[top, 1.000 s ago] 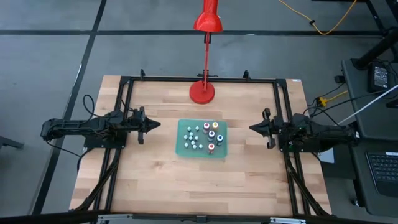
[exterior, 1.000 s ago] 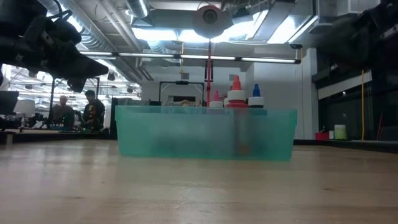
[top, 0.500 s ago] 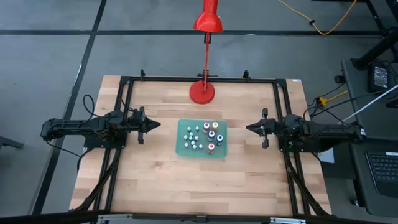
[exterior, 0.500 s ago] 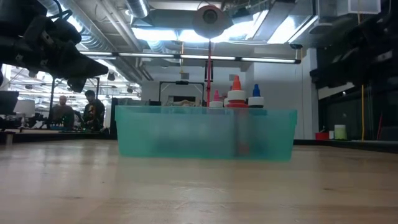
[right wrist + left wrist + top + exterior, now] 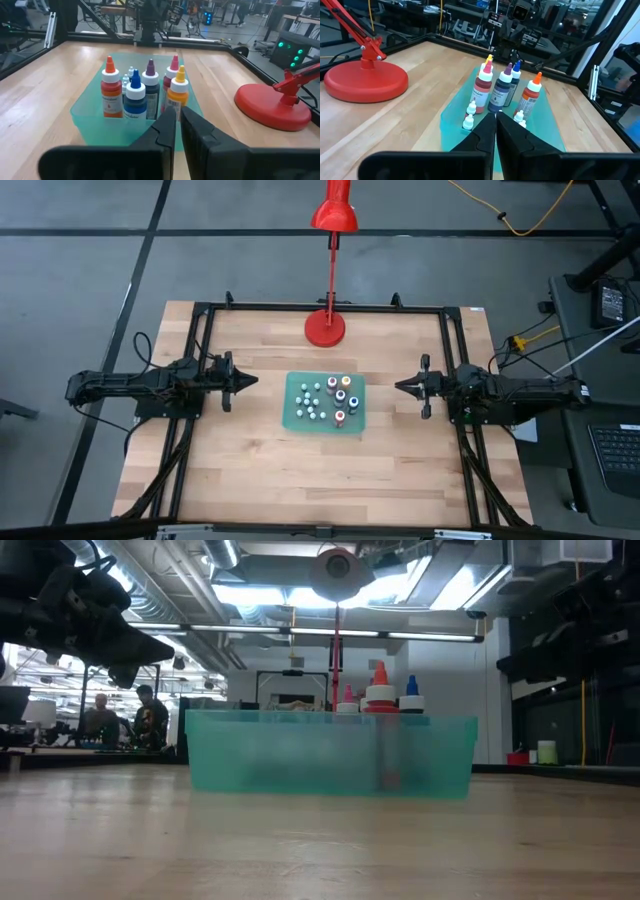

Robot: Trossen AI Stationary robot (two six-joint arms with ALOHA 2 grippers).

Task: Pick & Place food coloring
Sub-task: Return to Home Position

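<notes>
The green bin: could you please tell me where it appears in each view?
High view: green bin at the centre of the table.
Low view: bin mid-picture.
Left wrist view: bin straight ahead, mid-picture.
Right wrist view: bin straight ahead, mid-picture.
Shared landmark: red lamp, standing near the bin in every view.

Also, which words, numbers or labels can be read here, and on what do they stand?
No text is readable.
Labels on the large food coloring bottles in the green bin: printed, but too blurred to read.
</notes>
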